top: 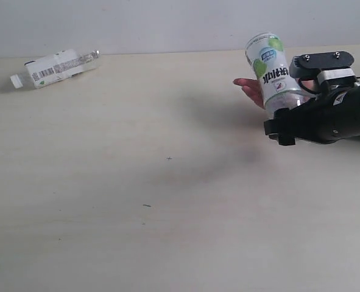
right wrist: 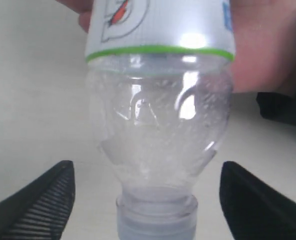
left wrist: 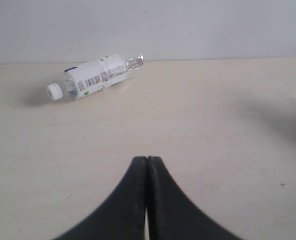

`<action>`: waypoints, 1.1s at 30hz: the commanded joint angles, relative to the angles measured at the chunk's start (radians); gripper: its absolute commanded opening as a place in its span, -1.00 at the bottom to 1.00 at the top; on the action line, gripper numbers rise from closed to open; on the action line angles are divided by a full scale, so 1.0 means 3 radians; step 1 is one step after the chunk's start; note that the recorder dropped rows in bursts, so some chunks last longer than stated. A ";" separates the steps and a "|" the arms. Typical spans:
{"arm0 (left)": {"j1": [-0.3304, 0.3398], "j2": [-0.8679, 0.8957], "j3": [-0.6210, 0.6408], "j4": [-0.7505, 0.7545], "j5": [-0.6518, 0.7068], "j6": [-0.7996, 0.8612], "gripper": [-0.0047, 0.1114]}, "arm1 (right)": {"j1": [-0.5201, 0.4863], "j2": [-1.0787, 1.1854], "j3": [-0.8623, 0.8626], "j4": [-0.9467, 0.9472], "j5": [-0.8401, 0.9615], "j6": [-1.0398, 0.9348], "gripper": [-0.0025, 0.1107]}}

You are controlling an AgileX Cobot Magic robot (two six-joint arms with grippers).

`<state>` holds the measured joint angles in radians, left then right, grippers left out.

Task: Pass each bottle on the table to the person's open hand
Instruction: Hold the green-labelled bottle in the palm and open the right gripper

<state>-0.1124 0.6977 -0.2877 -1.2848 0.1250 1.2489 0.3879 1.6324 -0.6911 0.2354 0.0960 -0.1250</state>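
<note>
One green-white bottle point(top: 271, 70) hides most of the person's open hand point(top: 250, 91), right gripper point(right wrist: 145, 172) released around it; left gripper point(left wrist: 148, 167) clenched, empty.

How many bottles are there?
2. The barcode-label bottle lies on its side, far left on the table. The green-white bottle is upside down at the right gripper, against the person's hand. Others may be out of view.

Robot lab or test-bench setup, going by the cues. A broad pale beige table point(top: 106, 213) with faint wood grain has a plain grey-white wall point(top: 167, 24) directly behind it. A black robot arm point(top: 335, 118) with bolted metal wrist hardware is over the tabletop. Props are plastic: a bottle lying on its side point(top: 55, 67) and a green-white labelled bottle point(top: 272, 70) by a person's hand point(top: 250, 91).
</note>
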 commanded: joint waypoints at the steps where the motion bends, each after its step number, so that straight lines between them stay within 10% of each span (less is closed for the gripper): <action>1: 0.0009 -0.0015 0.0015 -0.0005 0.0008 0.0016 -0.92 | -0.0014 -0.0004 0.0018 -0.0022 -0.0087 -0.0012 0.47; 6: 0.0009 -0.0015 0.0015 -0.0005 0.0008 0.0016 -0.92 | -0.0014 -0.0004 0.0018 -0.0022 -0.0216 -0.0012 0.40; 12: 0.0009 -0.0015 0.0015 -0.0005 0.0008 0.0016 -0.92 | -0.0014 -0.0004 -0.0027 -0.0006 -0.0486 -0.0008 -0.75; 33: 0.0009 -0.0015 0.0015 -0.0005 0.0008 0.0016 -0.92 | -0.0014 -0.0092 -0.0087 0.0069 -0.0530 -0.0002 -0.38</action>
<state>-0.1124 0.6977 -0.2877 -1.2848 0.1250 1.2489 0.3879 1.6301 -0.7109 0.2491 -0.0508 -0.1232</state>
